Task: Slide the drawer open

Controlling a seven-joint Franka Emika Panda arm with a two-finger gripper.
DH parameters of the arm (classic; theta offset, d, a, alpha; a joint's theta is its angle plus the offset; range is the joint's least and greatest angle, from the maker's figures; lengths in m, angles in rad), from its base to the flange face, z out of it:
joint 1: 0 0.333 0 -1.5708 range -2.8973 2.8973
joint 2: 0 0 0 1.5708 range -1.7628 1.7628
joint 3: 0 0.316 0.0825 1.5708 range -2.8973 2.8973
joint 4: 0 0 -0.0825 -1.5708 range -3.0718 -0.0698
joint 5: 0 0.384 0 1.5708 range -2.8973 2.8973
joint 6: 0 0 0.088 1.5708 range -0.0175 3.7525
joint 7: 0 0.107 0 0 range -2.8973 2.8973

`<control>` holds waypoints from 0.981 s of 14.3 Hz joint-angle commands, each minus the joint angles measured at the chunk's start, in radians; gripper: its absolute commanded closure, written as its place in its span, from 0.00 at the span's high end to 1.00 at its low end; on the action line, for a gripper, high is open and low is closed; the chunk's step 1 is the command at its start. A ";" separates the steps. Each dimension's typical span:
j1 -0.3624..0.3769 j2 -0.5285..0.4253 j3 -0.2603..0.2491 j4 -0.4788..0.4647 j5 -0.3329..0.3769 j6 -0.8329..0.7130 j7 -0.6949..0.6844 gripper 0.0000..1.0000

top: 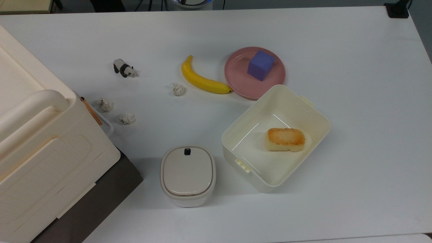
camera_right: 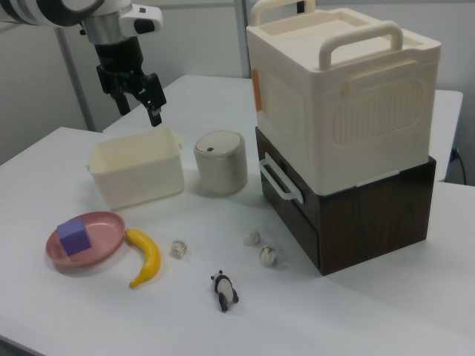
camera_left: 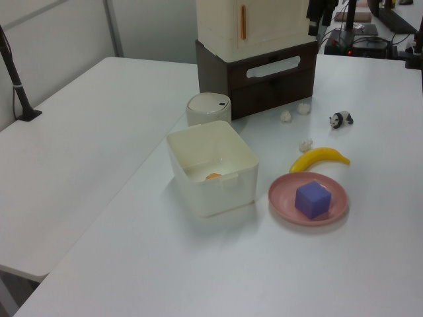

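In the top view, the drawer (top: 101,116) sat shut under the big cream box (top: 44,141) at the desk's (top: 354,84) left edge, only its white loop handle (top: 107,123) and a strip of brown cabinet peeking out. Three crumpled paper balls (top: 105,105) lay just in front of that handle, and a toy panda (top: 124,68) stood farther toward the far edge. A banana (top: 202,79), a pink plate (top: 236,79) with a purple cube (top: 260,64), an open cream tub (top: 303,111) holding a piece of toast (top: 286,139) and a lidded bin (top: 187,173) filled the middle of the desk.

The left view showed the handle (camera_left: 273,67) facing the open desk, apparently so a pull toward the middle would slide the drawer (camera_left: 274,74) out from beneath the box (camera_left: 251,26).

In the right view, the claw (camera_right: 137,99) hung in the air above the tub (camera_right: 137,174), well apart from the drawer (camera_right: 286,189) and its handle (camera_right: 280,180). Its fingers (camera_right: 154,95) stood spread apart, holding and touching nothing. The reach to the handle looked not yet begun.
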 commanded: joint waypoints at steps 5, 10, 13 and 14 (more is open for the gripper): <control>0.009 -0.013 -0.004 -0.014 0.022 -0.004 0.039 1.00; 0.010 -0.014 -0.004 -0.020 0.020 -0.004 0.036 1.00; 0.010 -0.011 -0.004 -0.022 0.020 -0.004 0.022 1.00; 0.009 -0.011 -0.004 -0.022 0.020 -0.003 0.014 1.00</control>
